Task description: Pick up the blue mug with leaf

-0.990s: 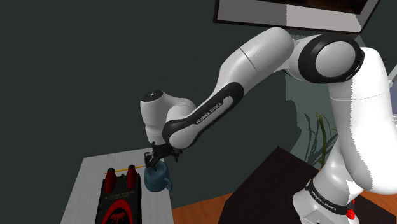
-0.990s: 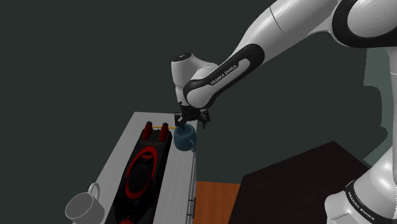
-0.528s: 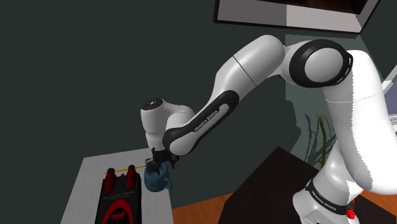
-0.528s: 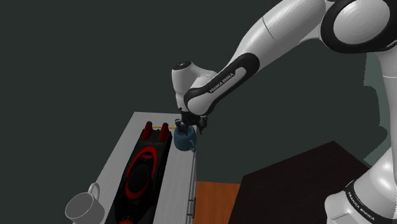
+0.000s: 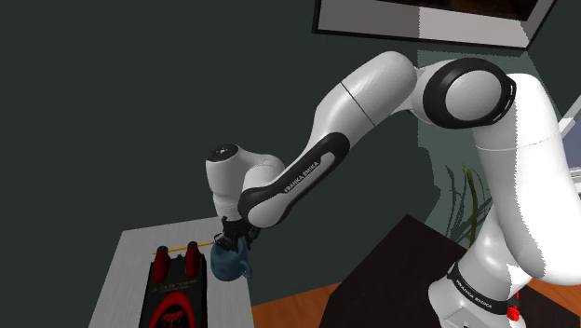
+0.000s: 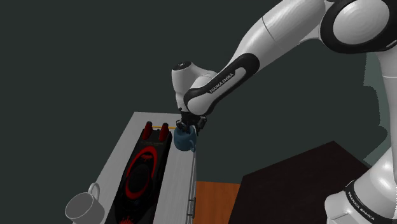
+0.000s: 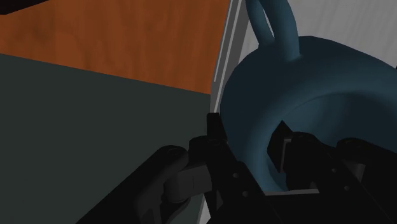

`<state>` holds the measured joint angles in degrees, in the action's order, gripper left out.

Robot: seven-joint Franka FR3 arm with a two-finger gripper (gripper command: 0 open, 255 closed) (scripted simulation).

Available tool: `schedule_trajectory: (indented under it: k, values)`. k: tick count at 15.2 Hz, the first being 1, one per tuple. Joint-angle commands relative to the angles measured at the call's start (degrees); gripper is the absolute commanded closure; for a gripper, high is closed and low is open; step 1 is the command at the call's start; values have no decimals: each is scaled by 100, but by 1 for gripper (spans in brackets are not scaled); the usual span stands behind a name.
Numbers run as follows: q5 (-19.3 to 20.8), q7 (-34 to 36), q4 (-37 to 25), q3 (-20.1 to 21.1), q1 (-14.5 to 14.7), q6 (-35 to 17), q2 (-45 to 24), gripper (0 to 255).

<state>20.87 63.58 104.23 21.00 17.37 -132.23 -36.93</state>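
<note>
The blue mug (image 5: 229,265) stands upright near the far corner of the grey table (image 5: 121,280), by the table's edge. Its handle points toward the shoulder view's right. My black gripper (image 5: 227,241) comes down onto its rim from above. In the wrist view the gripper (image 7: 251,149) is shut on the mug (image 7: 305,83): one finger (image 7: 219,149) presses the outside of the wall, the other finger (image 7: 286,153) sits inside the mug. The second exterior view shows the gripper (image 6: 186,127) at the rim of the mug (image 6: 185,141). No leaf pattern is visible.
A long black and red object (image 5: 173,291) lies beside the mug, toward the shoulder view's left. A white mug (image 6: 84,205) stands at the table's near end in the second exterior view. Orange floor (image 7: 127,38) lies beyond the table edge. A dark cabinet (image 6: 292,184) stands nearby.
The gripper has come down onto the mug's rim and its fingers have shut on the wall. The mug has not moved.
</note>
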Motion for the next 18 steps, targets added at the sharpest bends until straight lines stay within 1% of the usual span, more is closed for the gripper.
schedule_trajectory:
  k: [1, 16, 18]
  values:
    - [-1, -3, 9, 1, -4, -5, 3, 255]
    - [-386, -260, -17, 272, -193, 763, 788, 255]
    - [-390, -262, -19, 274, -194, 771, 795, 255]
